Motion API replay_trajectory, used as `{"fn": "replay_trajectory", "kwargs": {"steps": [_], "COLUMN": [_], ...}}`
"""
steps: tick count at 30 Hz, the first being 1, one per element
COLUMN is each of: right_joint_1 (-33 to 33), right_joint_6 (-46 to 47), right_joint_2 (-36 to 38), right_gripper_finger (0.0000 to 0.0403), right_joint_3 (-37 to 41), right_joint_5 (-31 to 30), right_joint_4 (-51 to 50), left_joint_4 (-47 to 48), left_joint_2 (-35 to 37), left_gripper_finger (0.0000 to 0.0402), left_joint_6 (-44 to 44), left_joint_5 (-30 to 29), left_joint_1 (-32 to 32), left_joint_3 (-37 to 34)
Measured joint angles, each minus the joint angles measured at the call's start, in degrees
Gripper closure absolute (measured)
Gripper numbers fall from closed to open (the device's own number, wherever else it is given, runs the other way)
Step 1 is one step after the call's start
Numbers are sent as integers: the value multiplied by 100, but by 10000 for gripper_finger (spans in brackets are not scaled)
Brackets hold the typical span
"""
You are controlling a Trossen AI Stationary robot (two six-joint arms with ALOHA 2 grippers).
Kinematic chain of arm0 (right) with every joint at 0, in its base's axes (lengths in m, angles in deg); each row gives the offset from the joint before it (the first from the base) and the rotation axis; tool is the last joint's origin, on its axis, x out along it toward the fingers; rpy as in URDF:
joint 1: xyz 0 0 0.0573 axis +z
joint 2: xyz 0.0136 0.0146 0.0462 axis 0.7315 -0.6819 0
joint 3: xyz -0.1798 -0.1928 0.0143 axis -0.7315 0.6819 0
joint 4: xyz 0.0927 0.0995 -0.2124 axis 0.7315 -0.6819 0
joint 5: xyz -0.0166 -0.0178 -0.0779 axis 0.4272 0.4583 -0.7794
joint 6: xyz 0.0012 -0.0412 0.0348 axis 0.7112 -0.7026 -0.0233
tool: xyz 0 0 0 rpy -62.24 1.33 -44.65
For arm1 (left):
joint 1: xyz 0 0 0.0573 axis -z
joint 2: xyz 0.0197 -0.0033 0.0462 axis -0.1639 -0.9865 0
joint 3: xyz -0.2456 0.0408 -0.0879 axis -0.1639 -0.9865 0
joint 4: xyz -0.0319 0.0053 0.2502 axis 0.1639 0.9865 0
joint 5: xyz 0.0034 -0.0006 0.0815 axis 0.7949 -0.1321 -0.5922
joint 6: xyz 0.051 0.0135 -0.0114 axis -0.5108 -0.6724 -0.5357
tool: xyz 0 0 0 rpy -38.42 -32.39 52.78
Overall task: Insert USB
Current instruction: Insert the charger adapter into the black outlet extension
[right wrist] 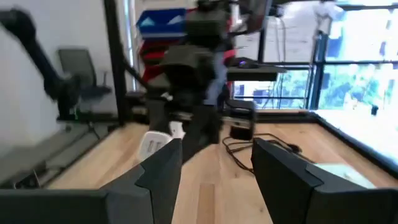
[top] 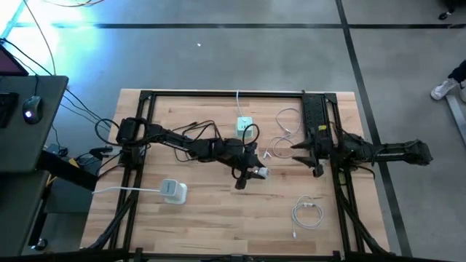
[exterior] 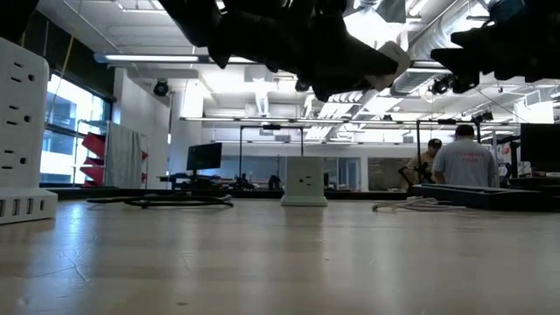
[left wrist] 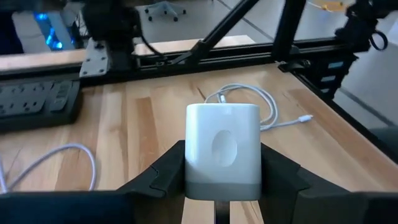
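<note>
so, the wooden table (top: 218, 218) fills the centre of the high view, with a dark frame (top: 218, 94) running along its edges. the left arm (top: 182, 142) reaches from the left-centre of that frame toward the middle; the right arm (top: 378, 153) comes in from the right edge and sits near the table's right rail.

left gripper (top: 251, 173) – just right of centre in the high view, clenched on a white charger block (left wrist: 222, 152). in the left wrist view the block fills the lower centre, its two sides pressed by the dark fingers (left wrist: 165, 174). it is off the table surface, as the low view shows it up near the top centre.

right gripper (right wrist: 214, 168) – fingers spread apart, nothing between them.

other items: a white power strip (top: 173, 191) at lower left of the table, standing tall at the left edge in the low view; a small white cube outlet (top: 244, 124) at upper centre; a loose white cable (top: 287, 127) at upper right; a coiled white cable (top: 307, 213) at lower right – this coil lies well apart from the held block.
</note>
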Motion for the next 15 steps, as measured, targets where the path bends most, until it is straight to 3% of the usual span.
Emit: {"fn": "replay_trajectory", "kwargs": {"steps": [7,11,15], "right_joint_1": [464,805,1135], "right_joint_6": [-2036,-2342,-2988], "right_joint_2": [-1186,-1998,-2796], "right_gripper_finger": [225,222,196], "right_joint_3": [-651,-1330,-2114], "right_joint_5": [64,-749,-1140], "right_joint_4": [-50,-328,-1190], "left_joint_4": [195,337,357], "left_joint_2": [0,0,0], "left_gripper_finger": [281,281,281], "left_joint_6": [509,569,647], "left_joint_5": [-1,-1,-1], "left_joint_1": [-145,-180,-178], "left_joint_3": [0,0,0]}}
